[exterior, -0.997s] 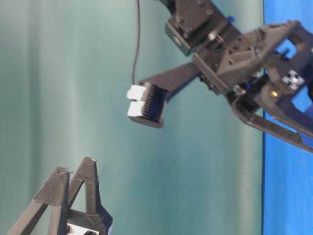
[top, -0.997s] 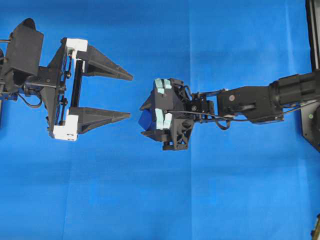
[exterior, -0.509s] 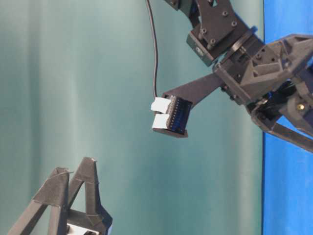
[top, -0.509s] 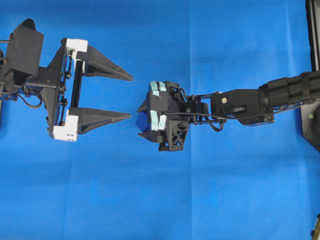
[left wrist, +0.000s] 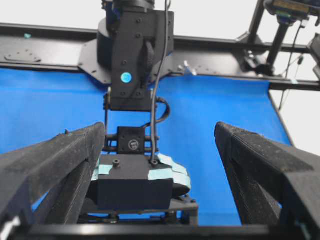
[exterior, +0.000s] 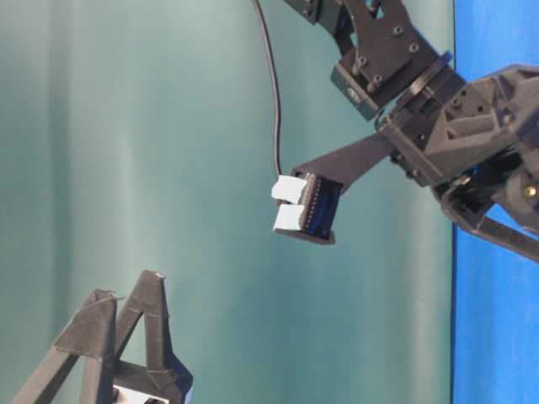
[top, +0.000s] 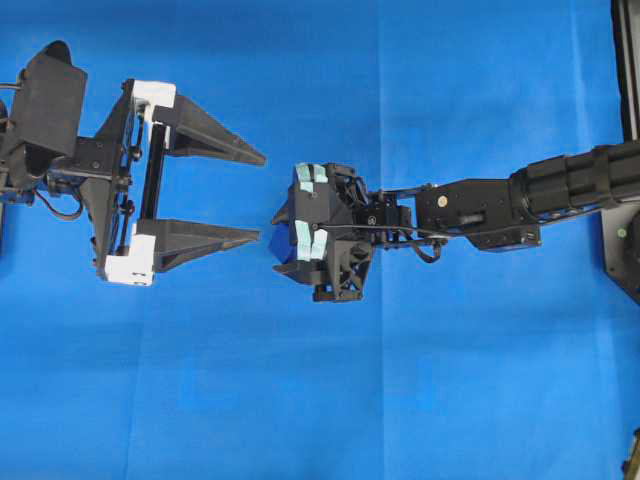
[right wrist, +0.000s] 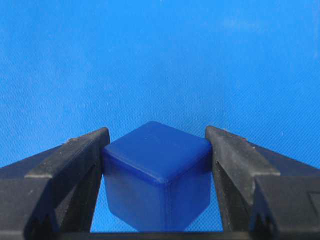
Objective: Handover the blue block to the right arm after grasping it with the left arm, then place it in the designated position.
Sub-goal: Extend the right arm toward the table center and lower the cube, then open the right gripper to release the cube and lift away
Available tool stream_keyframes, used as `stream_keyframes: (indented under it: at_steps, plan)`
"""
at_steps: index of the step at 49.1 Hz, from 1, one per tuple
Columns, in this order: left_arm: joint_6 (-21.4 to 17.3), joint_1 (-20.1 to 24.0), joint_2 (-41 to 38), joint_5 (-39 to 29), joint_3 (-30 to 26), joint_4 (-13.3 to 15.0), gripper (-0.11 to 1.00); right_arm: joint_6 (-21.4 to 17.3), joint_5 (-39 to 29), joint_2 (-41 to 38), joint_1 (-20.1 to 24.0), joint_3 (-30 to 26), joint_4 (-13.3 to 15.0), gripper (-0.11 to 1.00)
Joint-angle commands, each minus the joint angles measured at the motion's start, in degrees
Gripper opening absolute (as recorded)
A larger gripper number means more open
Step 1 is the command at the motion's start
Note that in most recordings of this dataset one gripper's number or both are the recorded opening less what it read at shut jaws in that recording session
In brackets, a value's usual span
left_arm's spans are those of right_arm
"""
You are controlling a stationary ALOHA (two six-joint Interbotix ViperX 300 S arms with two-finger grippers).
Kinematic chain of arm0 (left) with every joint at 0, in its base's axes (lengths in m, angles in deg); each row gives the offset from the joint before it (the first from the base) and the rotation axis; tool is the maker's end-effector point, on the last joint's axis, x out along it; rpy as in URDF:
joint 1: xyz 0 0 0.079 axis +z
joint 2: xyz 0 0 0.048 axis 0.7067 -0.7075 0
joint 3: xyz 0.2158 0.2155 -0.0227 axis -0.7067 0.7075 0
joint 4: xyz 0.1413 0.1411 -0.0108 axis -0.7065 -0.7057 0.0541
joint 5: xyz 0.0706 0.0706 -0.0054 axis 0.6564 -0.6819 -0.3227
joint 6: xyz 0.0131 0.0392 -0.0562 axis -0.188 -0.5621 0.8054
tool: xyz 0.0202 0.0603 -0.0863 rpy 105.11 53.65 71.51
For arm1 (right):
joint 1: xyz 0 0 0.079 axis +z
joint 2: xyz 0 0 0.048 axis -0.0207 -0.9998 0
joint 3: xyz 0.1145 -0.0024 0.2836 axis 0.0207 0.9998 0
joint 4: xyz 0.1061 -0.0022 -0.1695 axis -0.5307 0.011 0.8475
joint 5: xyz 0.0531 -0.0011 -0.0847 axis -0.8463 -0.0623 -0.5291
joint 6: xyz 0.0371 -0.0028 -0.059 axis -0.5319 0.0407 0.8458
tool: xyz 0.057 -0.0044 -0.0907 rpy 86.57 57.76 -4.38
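Observation:
The blue block (right wrist: 157, 175), a small dark-blue cube, is pinched corner-on between the two black fingers of my right gripper (right wrist: 156, 136), above the cloth. In the overhead view the black, pale-taped right gripper (top: 291, 241) points downward at the centre, with a sliver of the blue block (top: 281, 243) showing at its left edge. My left gripper (top: 262, 196), with white brackets, stands wide open just left of it, fingertips aimed at it and holding nothing. Through the left wrist view the left gripper (left wrist: 160, 131) frames the right arm's taped wrist block (left wrist: 135, 187).
Bright blue cloth (top: 330, 400) covers the table. A black base and frame (top: 626, 70) stand at the right edge. A black rail (left wrist: 215, 67) runs along the far side. In the table-level view the right arm's taped wrist camera (exterior: 308, 207) hangs before a teal backdrop.
The right arm has shifted slightly left with the block, closer to the left gripper's fingertips, and its wrist has turned. The left gripper stays where it was, still open.

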Motion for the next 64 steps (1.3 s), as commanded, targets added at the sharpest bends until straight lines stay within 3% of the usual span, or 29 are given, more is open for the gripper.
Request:
stream_keyframes:
  at_steps: [1,13,21,45,64]
  plan:
    - [0.0,-0.3,0.4,0.6,-1.5,0.0,0.93,-0.1,0.5,0.8,0.0,-1.5,-0.1,0.47]
    - [0.0,-0.4,0.4,0.6,-1.5,0.0,0.93,0.0,0.4,0.5,0.0,-2.0,-0.1,0.49]
    - [0.0,-0.3,0.4,0.5,-1.5,0.0,0.93,-0.1,0.3,0.4,0.0,-2.0,-0.3,0.85]
    - [0.0,-0.3,0.4,0.5,-1.5,0.0,0.93,0.0,-1.0,1.5,0.1,-1.8,-0.2,0.81]
    - [-0.1,-0.4,0.4,0.6,-1.5,0.0,0.93,0.2,-7.4,11.9,0.2,0.3,0.0,0.81]
